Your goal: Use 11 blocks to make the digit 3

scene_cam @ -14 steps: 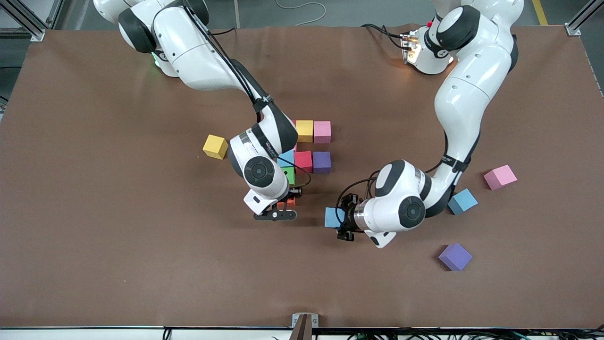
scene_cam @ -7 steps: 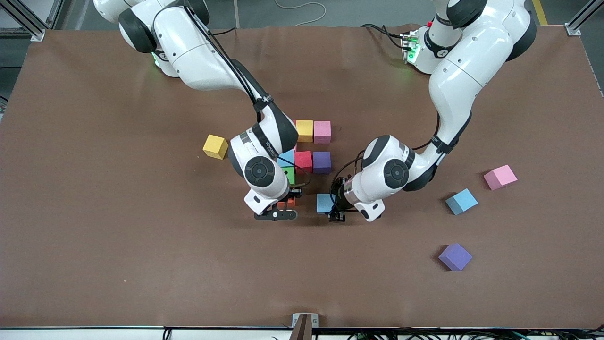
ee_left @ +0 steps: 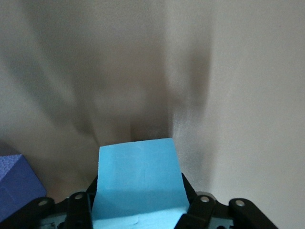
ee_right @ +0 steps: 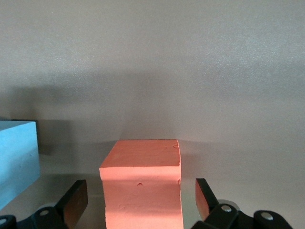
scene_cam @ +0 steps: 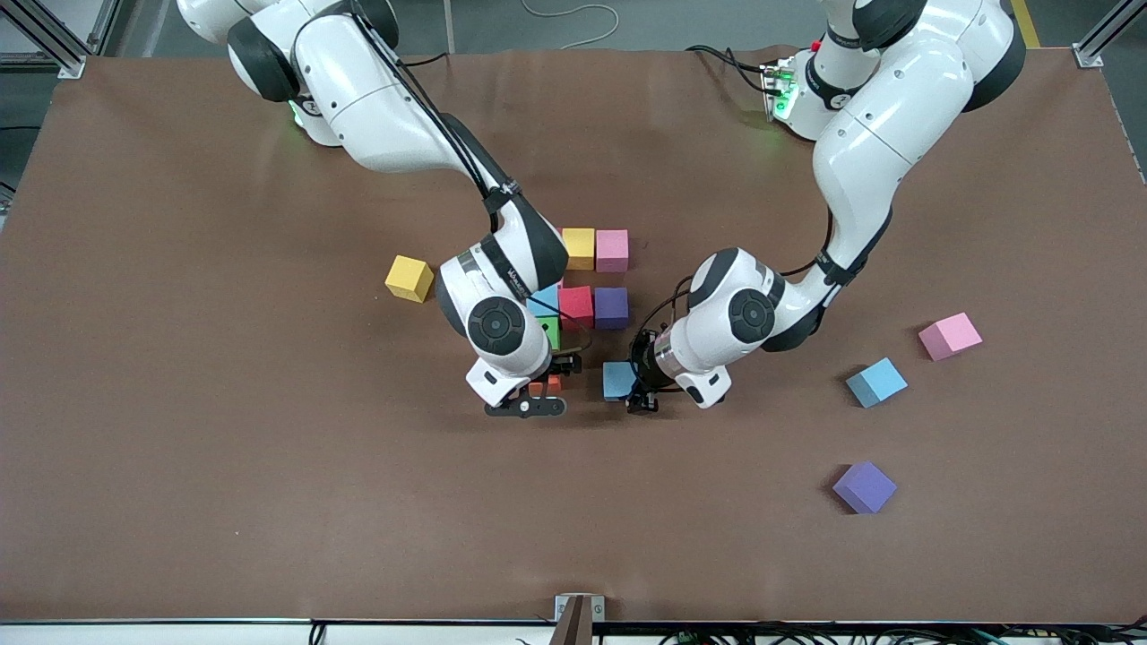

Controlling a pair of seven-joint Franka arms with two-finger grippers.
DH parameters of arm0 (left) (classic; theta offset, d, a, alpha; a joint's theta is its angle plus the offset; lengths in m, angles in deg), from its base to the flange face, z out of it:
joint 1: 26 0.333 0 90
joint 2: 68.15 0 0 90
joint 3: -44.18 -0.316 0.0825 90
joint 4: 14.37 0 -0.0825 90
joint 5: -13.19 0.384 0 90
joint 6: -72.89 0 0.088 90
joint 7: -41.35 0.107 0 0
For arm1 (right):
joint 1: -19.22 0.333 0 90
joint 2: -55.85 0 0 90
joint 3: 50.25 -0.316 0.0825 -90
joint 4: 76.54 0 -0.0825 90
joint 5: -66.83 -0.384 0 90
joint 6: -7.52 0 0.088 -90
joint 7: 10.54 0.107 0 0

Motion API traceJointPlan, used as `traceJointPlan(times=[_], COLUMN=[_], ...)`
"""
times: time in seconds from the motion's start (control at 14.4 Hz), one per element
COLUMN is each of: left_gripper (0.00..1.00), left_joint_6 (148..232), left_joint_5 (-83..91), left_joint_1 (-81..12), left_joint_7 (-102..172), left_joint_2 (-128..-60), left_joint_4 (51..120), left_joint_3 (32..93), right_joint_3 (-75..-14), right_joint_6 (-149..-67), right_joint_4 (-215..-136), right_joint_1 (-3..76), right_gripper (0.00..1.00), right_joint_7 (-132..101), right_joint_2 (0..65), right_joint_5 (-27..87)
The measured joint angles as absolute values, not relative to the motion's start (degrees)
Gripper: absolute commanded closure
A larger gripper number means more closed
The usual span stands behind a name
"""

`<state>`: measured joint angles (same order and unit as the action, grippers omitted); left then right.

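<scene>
— Brown table (scene_cam: 224, 466), two arms low. Which step?

— Right gripper (ee_right: 143, 200) fingers stand wide, apart from the orange block (ee_right: 143, 183) between them: just set down. Left gripper (ee_left: 138, 210) pinches a blue block (ee_left: 138, 183).

— Next?

— Probably lowering blue beside orange, squarely.

The middle of the counter (scene_cam: 179, 448) is crowded: the right gripper (scene_cam: 544, 387) stands with its fingers apart around the orange block (scene_cam: 545, 386), the left gripper (scene_cam: 638, 383) clamps a blue block (scene_cam: 616, 380) just beside it. Only a narrow gap separates them. Wide bare counter lies nearer the camera.
</scene>
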<state>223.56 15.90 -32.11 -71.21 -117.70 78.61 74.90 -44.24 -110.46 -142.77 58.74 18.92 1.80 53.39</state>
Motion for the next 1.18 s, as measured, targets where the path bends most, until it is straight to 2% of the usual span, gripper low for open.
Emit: traceJointPlan(times=[0.35,0.62,0.83,1.18], left_gripper=[0.57,0.57,0.57,0.57], left_joint_6=[226.83,228.58,230.1,232.91], left_joint_5=[15.9,15.9,15.9,15.9], left_joint_1=[-32.87,-33.48,-33.79,-35.14], left_joint_7=[-73.61,-73.83,-73.83,-73.89], left_joint_2=[-117.68,-117.7,-117.84,-118.54], left_joint_4=[79.1,80.08,80.52,80.82], left_joint_3=[76.28,76.27,76.27,76.26], right_joint_3=[-44.1,-43.0,-41.39,-37.92], right_joint_6=[-107.4,-104.05,-99.06,-88.06], right_joint_4=[-140.77,-140.45,-140.8,-141.35], right_joint_1=[58.7,57.31,54.14,47.32], right_gripper=[0.0,0.0,0.0,0.0], right_joint_7=[18.92,18.94,18.31,3.56], right_joint_2=[2.4,6.26,9.97,15.22], right_joint_5=[53.39,53.39,53.56,53.7])
